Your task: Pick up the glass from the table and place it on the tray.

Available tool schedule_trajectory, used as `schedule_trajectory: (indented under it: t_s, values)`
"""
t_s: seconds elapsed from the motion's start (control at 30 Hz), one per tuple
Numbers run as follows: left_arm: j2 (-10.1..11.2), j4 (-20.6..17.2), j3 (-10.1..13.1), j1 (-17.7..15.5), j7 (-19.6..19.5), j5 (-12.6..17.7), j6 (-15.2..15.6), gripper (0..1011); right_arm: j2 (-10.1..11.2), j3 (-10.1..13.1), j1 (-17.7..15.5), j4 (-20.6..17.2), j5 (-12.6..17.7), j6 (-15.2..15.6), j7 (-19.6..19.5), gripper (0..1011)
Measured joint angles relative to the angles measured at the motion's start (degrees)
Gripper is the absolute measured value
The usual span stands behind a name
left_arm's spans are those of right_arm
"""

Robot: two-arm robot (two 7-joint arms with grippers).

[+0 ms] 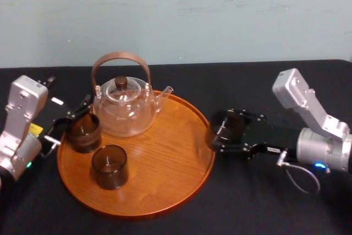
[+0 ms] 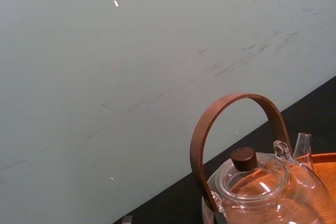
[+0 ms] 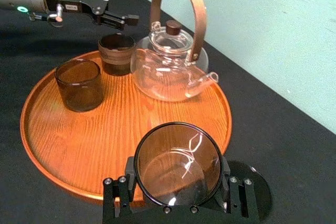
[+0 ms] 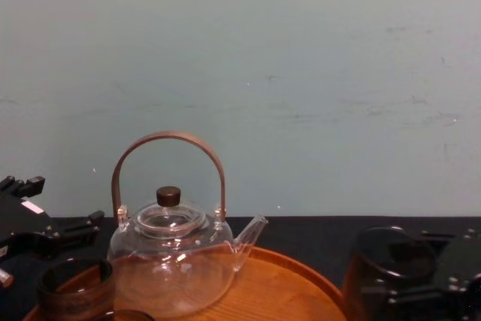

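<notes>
The right tool [image 1: 224, 131] pinches the glass [image 3: 177, 162] at the right rim of the tray [image 1: 165, 155], with bare wood open beyond. The teapot [image 1: 125, 109] and two other glasses [image 1: 109, 166] crowd the tray's left, where the left tool [image 1: 70, 116] sits spread at the rim.

The tray's [image 1: 165, 158] bare wood lay open from centre to 3 o'clock, beside the held glass [image 1: 225, 127]. The glass teapot [image 1: 125, 111] blocked 11 o'clock; one dark cup [image 1: 84, 132] stood at 9, a second dark cup [image 1: 109, 166] at 7.

Pale green wall [image 1: 176, 15] behind black-clothed table [image 1: 247, 207].
</notes>
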Motion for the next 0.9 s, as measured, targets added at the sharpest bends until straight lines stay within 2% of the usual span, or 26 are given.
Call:
schedule_trajectory:
  t_s: [0.5, 0.9]
  values:
    - [0.0, 0.0, 0.0, 0.0, 0.0, 0.0, 0.0, 1001, -5.3, -4.6, 4.4, 3.5, -0.7, -1.1, 1.3, 904]
    - [0.0, 0.0, 0.0, 0.0, 0.0, 0.0, 0.0, 1002, -7.2, -7.2, 5.8, 4.9, -0.7, -2.1, 2.5, 904]
